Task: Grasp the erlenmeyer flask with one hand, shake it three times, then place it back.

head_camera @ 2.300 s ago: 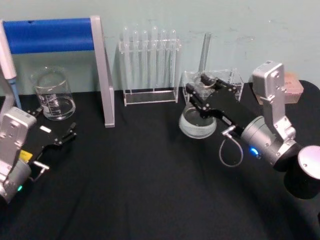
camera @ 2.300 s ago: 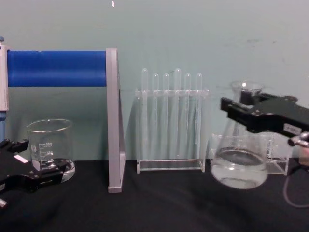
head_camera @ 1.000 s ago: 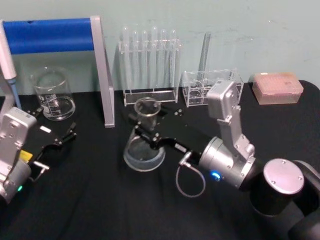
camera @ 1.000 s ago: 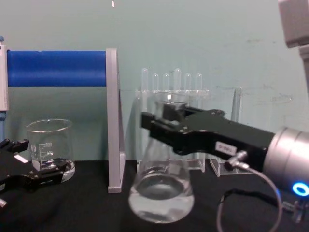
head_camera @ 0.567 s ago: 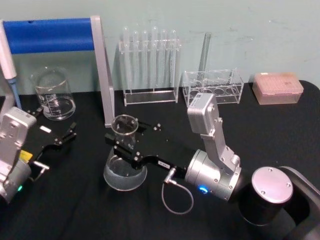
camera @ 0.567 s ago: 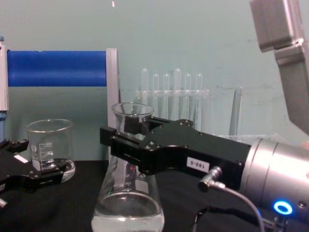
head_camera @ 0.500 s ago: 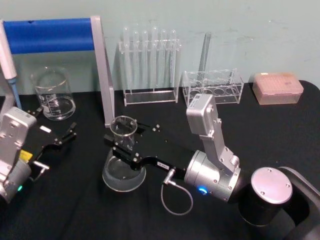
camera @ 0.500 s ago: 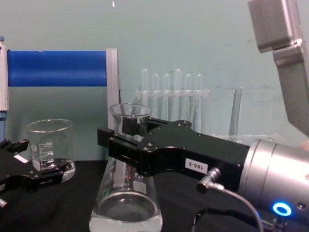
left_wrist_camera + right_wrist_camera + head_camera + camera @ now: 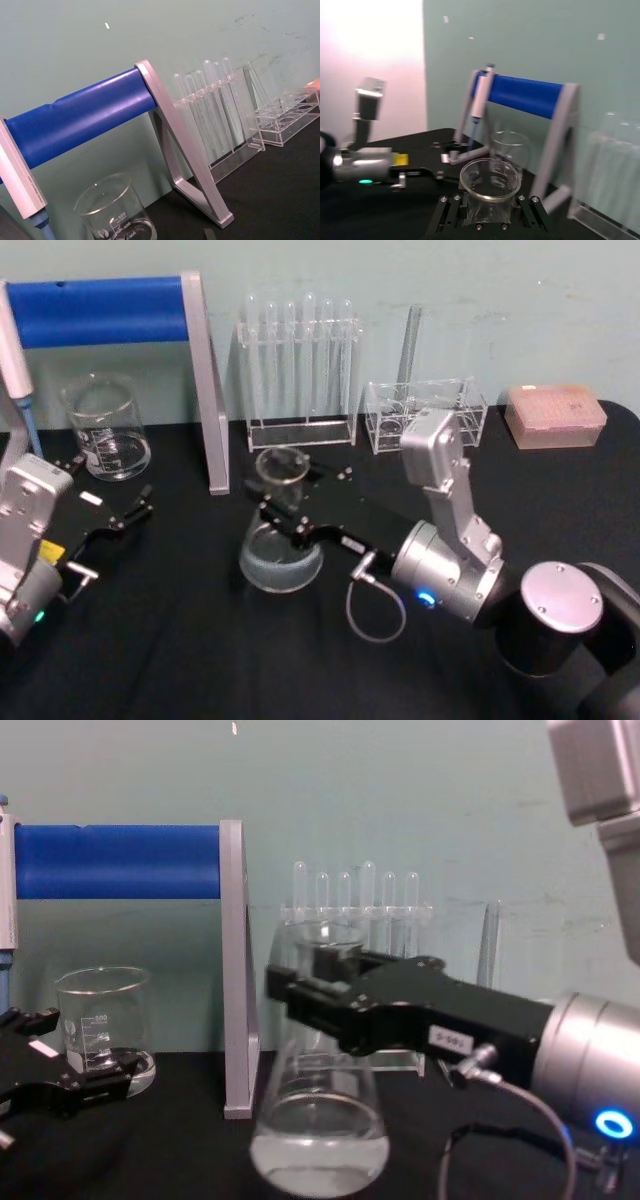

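Observation:
The erlenmeyer flask (image 9: 281, 552) is clear glass with a little clear liquid in its wide base. It hangs over the black table's middle, just in front of the test tube rack. My right gripper (image 9: 283, 500) is shut on its neck below the flared rim. In the chest view the flask (image 9: 318, 1145) is close and upright, with the right gripper (image 9: 315, 985) across its neck. The right wrist view looks down onto the flask's rim (image 9: 490, 176) between the black fingers (image 9: 447, 210). My left gripper (image 9: 110, 485) rests open at the table's left, near the beaker.
A glass beaker (image 9: 105, 430) stands at the back left beside a stand with a blue bar (image 9: 100, 310) and a grey leg (image 9: 207, 390). At the back are a test tube rack (image 9: 300, 370), a small clear rack (image 9: 425, 412) and a pink tip box (image 9: 555, 412).
My right gripper has carried the flask to the right and a little farther back from its leftmost, nearest spot half a second ago. The left arm has not moved.

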`<action>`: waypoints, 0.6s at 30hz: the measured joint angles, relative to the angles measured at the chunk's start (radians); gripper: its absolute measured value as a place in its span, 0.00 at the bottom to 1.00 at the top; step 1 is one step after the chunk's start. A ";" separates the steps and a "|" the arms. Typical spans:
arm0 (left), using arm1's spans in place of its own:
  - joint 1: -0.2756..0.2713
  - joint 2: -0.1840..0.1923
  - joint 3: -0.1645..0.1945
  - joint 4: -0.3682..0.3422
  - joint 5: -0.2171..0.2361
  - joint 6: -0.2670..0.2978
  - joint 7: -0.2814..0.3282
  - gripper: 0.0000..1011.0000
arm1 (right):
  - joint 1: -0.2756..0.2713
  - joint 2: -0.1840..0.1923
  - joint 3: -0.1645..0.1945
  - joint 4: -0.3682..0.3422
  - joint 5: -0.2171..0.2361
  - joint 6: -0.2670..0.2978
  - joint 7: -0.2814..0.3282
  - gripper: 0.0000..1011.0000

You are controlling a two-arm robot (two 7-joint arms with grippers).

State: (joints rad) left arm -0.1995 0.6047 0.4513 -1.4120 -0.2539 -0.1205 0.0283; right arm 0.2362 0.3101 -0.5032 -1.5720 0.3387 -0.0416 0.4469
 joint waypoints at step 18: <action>0.000 0.000 0.000 0.000 0.000 0.000 0.000 0.99 | 0.008 0.012 0.159 0.058 -0.028 -0.020 -0.119 0.45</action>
State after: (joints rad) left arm -0.1995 0.6047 0.4514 -1.4120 -0.2539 -0.1205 0.0283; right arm 0.2445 0.3217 -0.3446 -1.5140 0.3106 -0.0619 0.3283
